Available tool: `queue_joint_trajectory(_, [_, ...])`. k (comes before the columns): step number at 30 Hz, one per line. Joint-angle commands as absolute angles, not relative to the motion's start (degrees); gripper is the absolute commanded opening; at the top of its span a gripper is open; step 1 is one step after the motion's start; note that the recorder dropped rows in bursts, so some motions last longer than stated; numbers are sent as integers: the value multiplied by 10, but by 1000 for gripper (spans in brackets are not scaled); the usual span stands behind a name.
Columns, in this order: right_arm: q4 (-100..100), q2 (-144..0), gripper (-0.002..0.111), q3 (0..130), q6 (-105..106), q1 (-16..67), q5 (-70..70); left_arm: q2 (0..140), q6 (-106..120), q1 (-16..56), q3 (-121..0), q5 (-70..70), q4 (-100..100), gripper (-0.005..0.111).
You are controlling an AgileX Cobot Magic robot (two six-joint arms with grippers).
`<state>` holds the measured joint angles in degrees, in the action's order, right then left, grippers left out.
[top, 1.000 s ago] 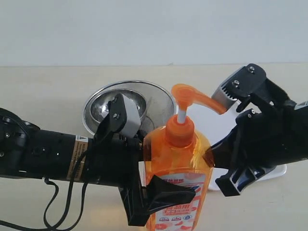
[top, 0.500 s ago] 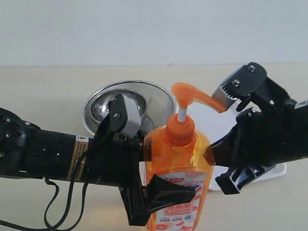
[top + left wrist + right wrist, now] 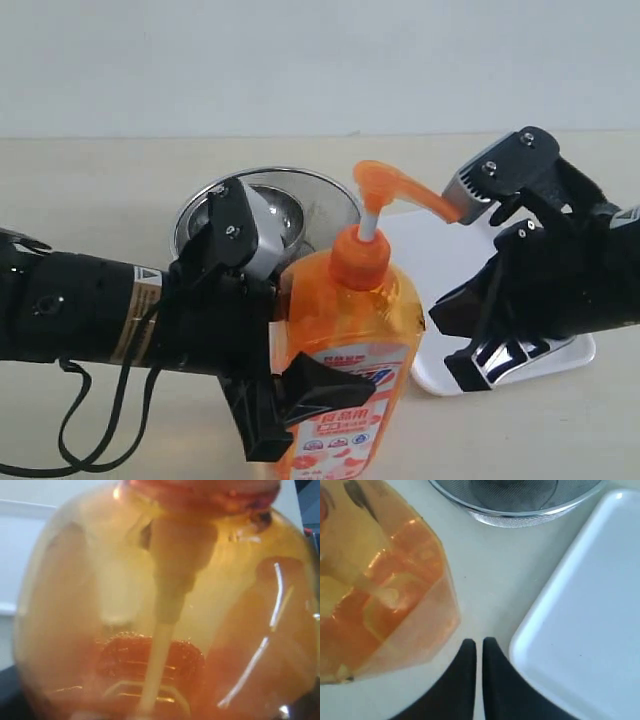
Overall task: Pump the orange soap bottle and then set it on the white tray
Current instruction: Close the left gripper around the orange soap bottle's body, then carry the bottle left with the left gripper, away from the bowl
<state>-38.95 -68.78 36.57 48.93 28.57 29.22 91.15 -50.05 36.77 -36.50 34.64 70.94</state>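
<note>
The orange soap bottle leans right at the front centre, its pump head raised on the white stem. My left gripper is shut on its body, one finger behind it and one across the label. In the left wrist view the bottle fills the frame. My right gripper is shut and empty, hovering over the table between the bottle and the white tray. In the exterior view its fingers point down-left, and the spout tip meets a grey block on that wrist. The white tray lies right of the bottle.
A round steel bowl sits behind the bottle, partly hidden by the left arm, and its rim also shows in the right wrist view. A black cable hangs below the left arm. A pale wall stands behind the table.
The left arm has shifted left with the bottle, which now tilts right and sits higher in view. The right arm has barely moved.
</note>
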Motion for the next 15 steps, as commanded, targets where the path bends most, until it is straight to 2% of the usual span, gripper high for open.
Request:
queue_joint_trajectory(1, [-381,-686,0,368,484,286,278,881,-568,372,-366,329,765,5])
queue_joint_trajectory(15, [-381,-686,0,368,483,286,249,798,-574,372,-274,267,740,5])
